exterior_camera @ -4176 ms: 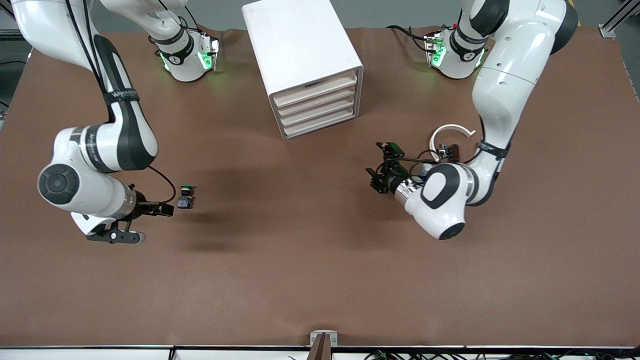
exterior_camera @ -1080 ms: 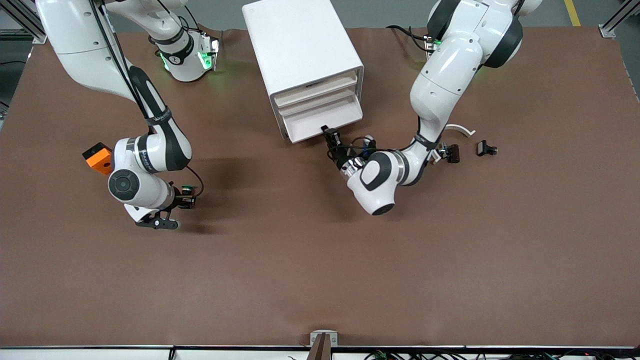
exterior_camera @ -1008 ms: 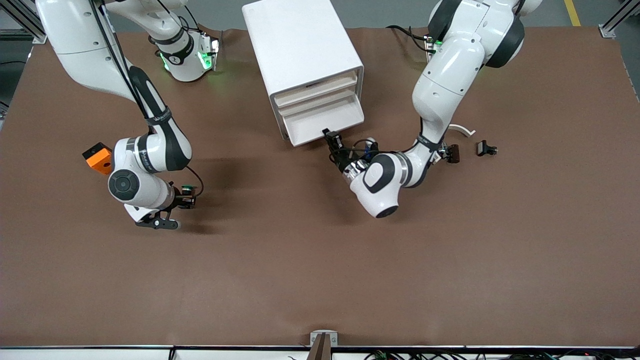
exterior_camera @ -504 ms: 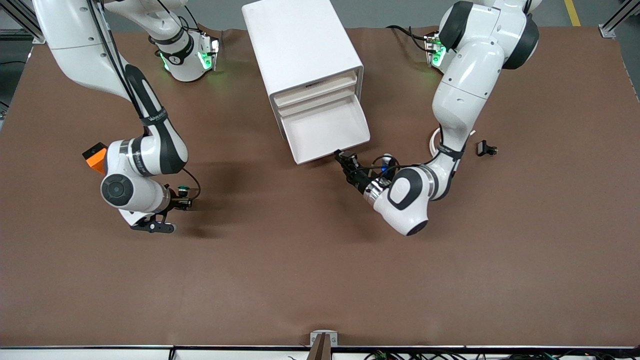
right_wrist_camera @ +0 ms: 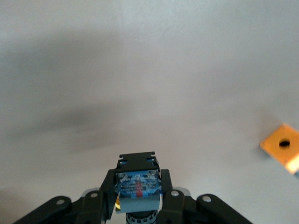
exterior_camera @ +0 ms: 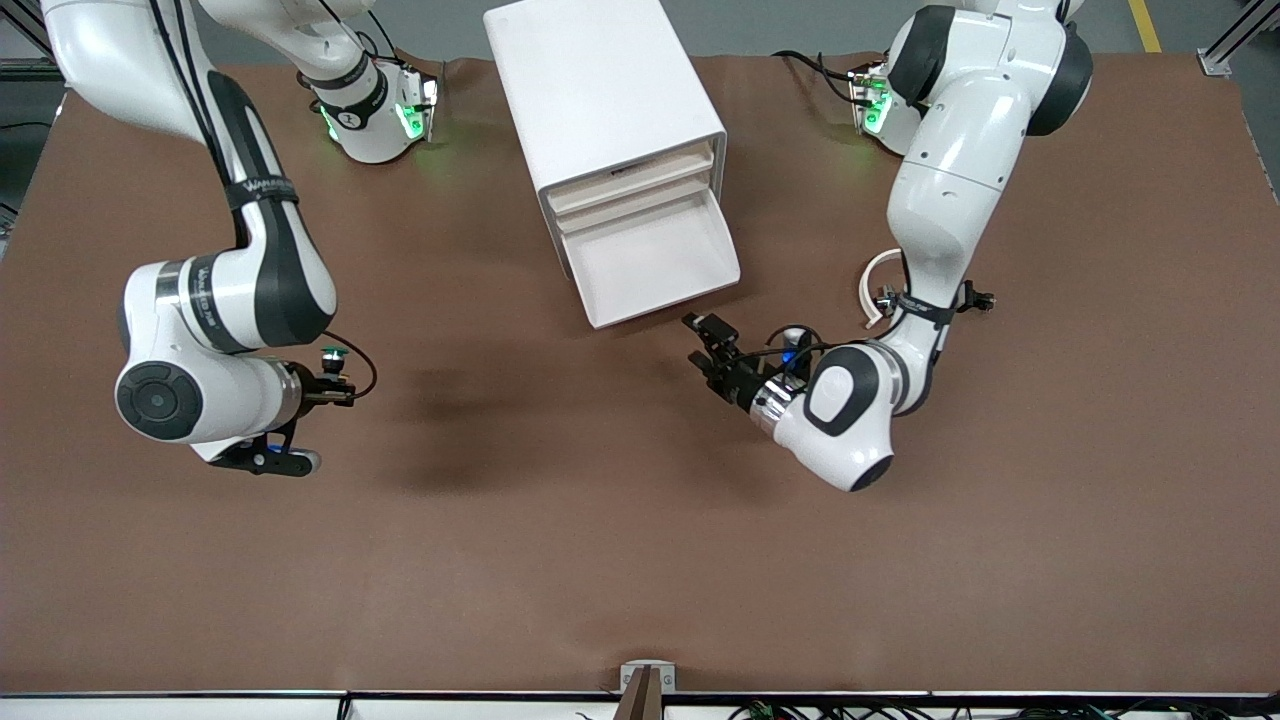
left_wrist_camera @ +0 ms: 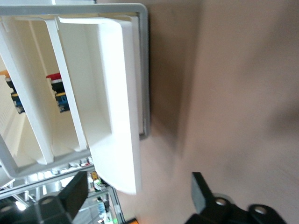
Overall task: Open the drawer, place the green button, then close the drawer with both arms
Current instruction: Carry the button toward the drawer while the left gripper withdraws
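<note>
Button (right_wrist_camera: 138, 189) pinched in right gripper (right_wrist_camera: 138, 198), lifted above bare table. Drawer (exterior_camera: 652, 262) stands pulled out, well toward the left arm's end from this hand. Left gripper (exterior_camera: 712, 342), fingers spread, hovers just off the drawer's front. Carry level; release low over the tray.

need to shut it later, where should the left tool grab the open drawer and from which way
Take the drawer by its front lip, the edge nearest the front camera, coming in level from in front of the cabinet. It is pulled well out and that lip overhangs the table. The left tool hangs open just in front of it.
</note>
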You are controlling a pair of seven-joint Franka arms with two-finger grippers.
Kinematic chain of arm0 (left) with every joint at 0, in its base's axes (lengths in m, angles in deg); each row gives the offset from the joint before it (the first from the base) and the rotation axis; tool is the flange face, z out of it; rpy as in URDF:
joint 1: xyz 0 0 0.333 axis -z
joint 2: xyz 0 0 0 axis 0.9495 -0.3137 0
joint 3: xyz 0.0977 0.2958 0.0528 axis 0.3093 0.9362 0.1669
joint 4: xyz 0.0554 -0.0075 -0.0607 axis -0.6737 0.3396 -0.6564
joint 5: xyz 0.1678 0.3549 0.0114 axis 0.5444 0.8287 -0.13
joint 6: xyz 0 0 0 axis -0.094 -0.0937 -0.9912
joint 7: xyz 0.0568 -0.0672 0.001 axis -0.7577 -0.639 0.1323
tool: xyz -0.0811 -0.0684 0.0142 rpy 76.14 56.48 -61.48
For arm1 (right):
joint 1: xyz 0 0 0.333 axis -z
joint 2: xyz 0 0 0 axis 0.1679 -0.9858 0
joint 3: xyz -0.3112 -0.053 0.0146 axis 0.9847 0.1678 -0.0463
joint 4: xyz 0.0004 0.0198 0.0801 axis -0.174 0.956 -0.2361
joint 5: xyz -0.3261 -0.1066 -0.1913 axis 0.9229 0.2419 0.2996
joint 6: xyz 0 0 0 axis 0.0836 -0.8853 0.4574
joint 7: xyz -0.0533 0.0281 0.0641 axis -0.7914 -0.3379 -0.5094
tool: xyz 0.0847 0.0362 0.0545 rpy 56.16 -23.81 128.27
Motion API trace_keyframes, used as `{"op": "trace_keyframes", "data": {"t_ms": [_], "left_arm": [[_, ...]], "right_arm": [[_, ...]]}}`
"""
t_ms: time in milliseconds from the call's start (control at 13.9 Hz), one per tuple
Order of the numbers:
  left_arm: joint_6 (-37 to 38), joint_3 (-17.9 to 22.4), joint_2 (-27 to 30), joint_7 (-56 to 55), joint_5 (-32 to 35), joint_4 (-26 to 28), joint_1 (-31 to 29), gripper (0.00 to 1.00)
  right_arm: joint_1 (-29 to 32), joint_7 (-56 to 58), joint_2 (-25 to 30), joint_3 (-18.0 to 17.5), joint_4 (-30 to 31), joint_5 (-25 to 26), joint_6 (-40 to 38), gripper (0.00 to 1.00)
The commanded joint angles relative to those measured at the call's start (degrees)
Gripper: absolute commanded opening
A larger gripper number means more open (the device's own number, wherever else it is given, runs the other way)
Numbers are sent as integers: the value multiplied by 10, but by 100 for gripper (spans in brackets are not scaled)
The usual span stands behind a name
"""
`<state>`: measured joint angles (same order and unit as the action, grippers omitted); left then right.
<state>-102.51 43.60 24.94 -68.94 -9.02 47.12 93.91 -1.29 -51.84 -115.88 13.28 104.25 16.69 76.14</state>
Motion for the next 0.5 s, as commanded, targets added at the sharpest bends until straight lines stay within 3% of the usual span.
{"op": "trace_keyframes", "data": {"t_ms": [0, 216, 432], "left_arm": [[-1, 36, 22, 32, 7, -27, -28, 100], [-24, 99, 69, 123, 10, -28, -32, 100], [-36, 154, 107, 259, 10, -29, -36, 100]], "right_arm": [[-55, -102, 2, 0, -38, 2, -54, 22], [-140, -252, 21, 0, -38, -16, -71, 22], [-217, -419, 23, 0, -39, -72, -68, 22]]}}
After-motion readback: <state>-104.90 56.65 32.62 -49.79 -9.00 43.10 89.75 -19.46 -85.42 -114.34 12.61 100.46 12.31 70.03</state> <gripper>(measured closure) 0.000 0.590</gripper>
